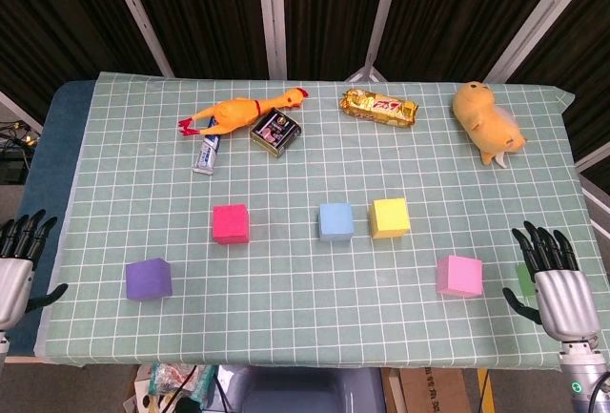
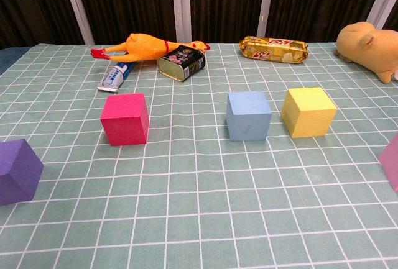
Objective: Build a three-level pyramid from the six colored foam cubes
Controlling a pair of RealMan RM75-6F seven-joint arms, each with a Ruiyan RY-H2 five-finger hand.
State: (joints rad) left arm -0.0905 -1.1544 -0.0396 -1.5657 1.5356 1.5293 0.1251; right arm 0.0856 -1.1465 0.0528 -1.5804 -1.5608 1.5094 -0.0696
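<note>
Left hand (image 1: 17, 258) at bench's left edge, fingers spread, holding nothing. Cubes lie single, none stacked, L to R: purple cube (image 1: 149, 278) near front-left, red cube (image 1: 231, 223), blue cube (image 1: 335, 221) just beside yellow cube (image 1: 390, 216), pink cube (image 1: 459, 276), then a green cube (image 1: 523, 278) mostly hidden behind right hand (image 1: 560, 284), which is also spread and empty. Judged stage: start, base row not yet laid; next move calls for gathering three cubes side by side, prob. around blue/yellow pair. Bench (image 1: 315, 332) wears a green grid cloth; far side carries rubber chicken (image 1: 238, 112), tube (image 1: 207, 155), tin (image 1: 276, 132), snack bar (image 1: 379, 107), plush toy (image 1: 488, 120). Dark curtains behind.
</note>
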